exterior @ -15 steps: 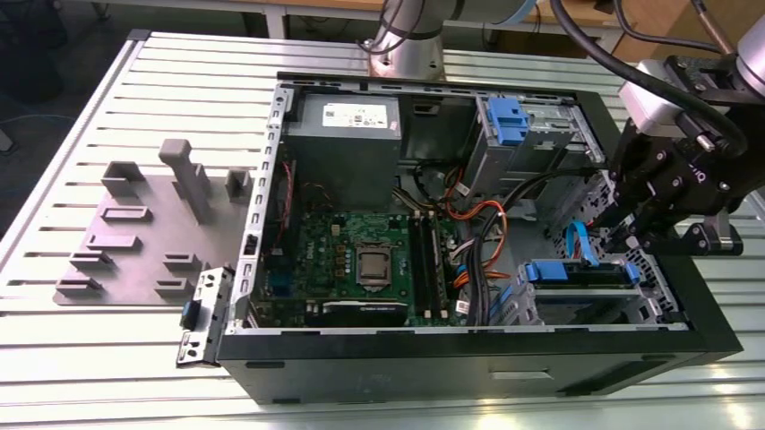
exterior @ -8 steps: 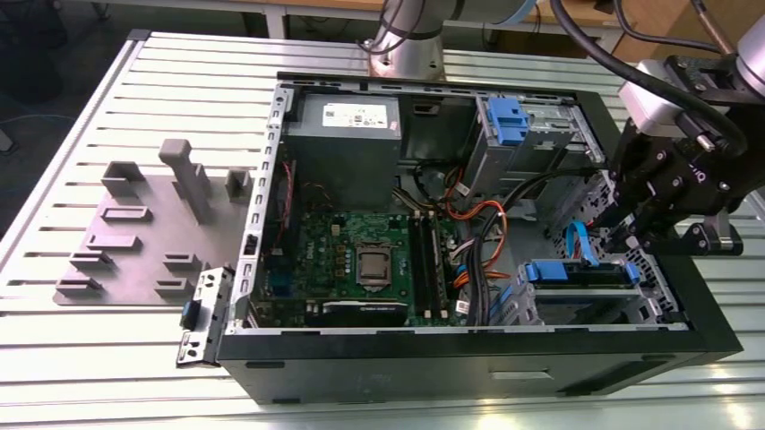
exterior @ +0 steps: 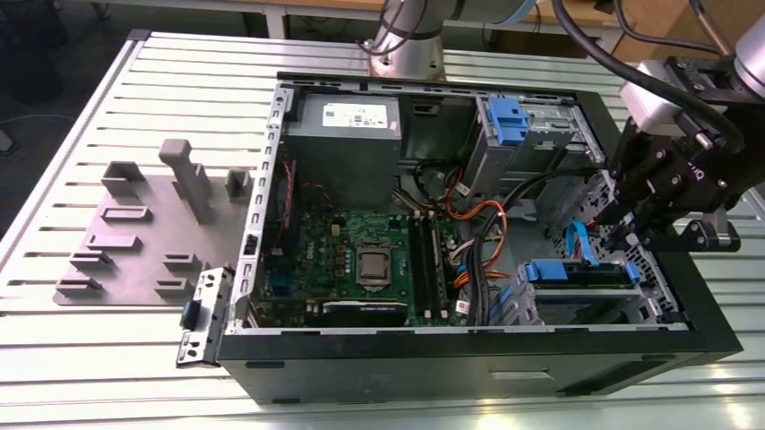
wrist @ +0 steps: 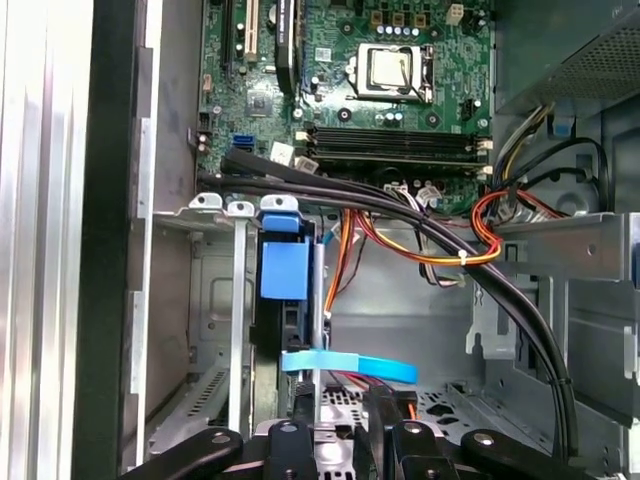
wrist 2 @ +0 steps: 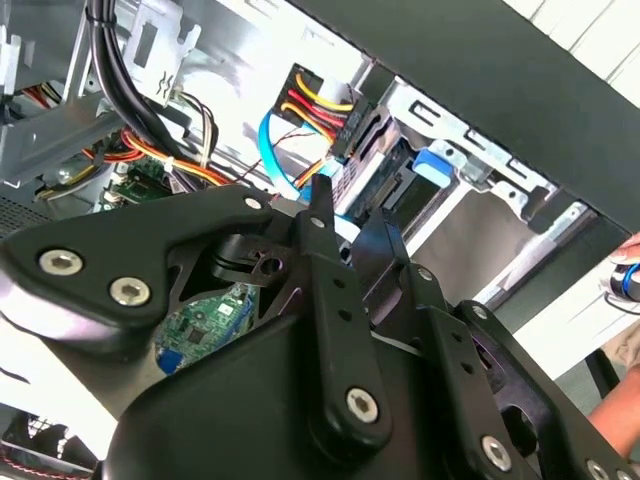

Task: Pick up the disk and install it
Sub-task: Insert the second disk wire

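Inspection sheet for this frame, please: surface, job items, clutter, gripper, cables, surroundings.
Surface: slatted metal table, carrying an open computer case.
Job's things: the disk, blue carrier end showing, sits in the lower drive bay; also seen in the first wrist view.
Clutter: grey fixture plate beside the case, on the exterior view's left.
Grippers: gripper hangs inside the case just above the disk.
Cables: orange wire bundle; blue flat cable near the bay.
Surroundings: robot base behind the case.
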### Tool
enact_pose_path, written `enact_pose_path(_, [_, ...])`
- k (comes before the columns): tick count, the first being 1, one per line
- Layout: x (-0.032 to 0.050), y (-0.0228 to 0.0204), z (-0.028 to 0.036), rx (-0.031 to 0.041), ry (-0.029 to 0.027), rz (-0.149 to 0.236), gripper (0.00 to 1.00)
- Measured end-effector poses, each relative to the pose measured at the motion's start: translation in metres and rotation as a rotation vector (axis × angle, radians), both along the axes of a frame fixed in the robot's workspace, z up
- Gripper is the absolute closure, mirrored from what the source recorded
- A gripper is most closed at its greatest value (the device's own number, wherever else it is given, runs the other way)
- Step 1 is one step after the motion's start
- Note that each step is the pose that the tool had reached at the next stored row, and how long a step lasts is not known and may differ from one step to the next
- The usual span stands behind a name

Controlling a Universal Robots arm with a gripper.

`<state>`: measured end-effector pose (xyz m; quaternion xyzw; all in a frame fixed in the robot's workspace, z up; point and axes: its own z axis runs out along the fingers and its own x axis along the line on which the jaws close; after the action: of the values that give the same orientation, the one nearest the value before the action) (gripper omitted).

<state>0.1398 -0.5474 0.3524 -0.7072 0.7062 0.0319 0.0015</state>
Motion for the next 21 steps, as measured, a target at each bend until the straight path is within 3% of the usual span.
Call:
enact_pose_path(11, [0.0048,0.0081,-0.0056,-0.0001,0.0038,0.000,0.65])
enact_pose_path(15, [0.0094,0.0101,-0.0075,0.0000,0.0079,0.000,0.65])
enact_pose_path(21, [0.0210,0.0116,-0.0100,-0.0001,0.0247,0.000,0.65])
